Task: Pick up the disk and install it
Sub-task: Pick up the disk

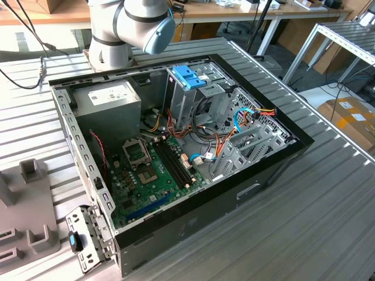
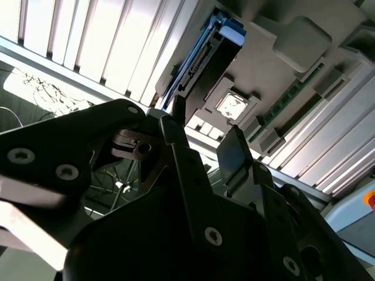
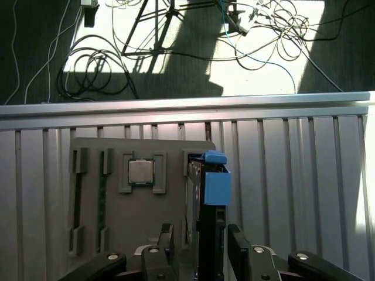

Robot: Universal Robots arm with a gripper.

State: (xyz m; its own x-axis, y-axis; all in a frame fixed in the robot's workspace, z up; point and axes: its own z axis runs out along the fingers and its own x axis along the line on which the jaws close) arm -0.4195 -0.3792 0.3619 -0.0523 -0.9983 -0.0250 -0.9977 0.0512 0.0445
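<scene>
Disk (image 3: pixel 214 189) upright in tray (image 3: pixel 140 216) on ribbed table (image 3: pixel 293 193); cables (image 3: pixel 94 73) litter floor (image 3: pixel 258 79).

Ribbed metal table (image 1: pixel 328 193), wooden desks (image 1: pixel 234 10) behind, sunlit floor (image 3: pixel 258 76), perhaps carpeted

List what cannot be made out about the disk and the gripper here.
Label: the disk stands on edge in the grey holder, nearly edge-on to both wrist views.
Disk's near end: cut off by the picture's edge in the first wrist view.
Contact: whether the open gripper touches the disk is unclear in both wrist views.
</scene>
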